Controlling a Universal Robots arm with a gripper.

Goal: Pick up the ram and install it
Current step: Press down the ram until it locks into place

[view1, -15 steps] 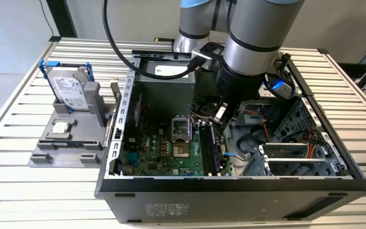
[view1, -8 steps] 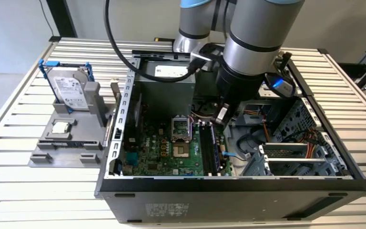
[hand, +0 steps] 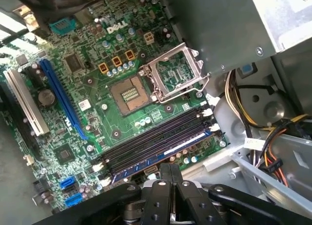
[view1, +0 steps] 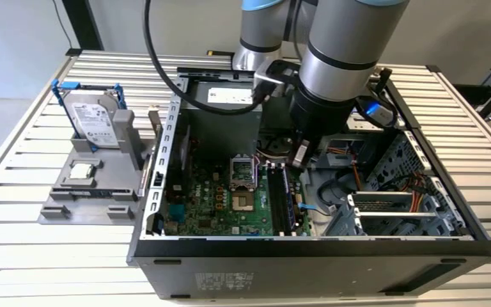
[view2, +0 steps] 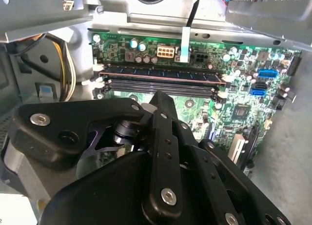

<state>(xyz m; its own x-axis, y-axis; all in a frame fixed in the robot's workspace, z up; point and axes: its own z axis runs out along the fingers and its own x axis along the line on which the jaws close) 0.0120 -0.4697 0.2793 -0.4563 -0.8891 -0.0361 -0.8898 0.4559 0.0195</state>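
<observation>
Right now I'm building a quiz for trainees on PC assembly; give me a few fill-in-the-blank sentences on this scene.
1. The ram sits in a slot on the green ____.
2. The gripper is inside the open computer ____.
3. The hard drive stands on the grey ____ outside the case, with blue rails.
4. The processor socket has its metal cover ____.

Missing words: motherboard; case; holder; open

Slatted white metal table [view1: 49, 256] on a pale grey floor [view1: 7, 51], daylight.
</observation>
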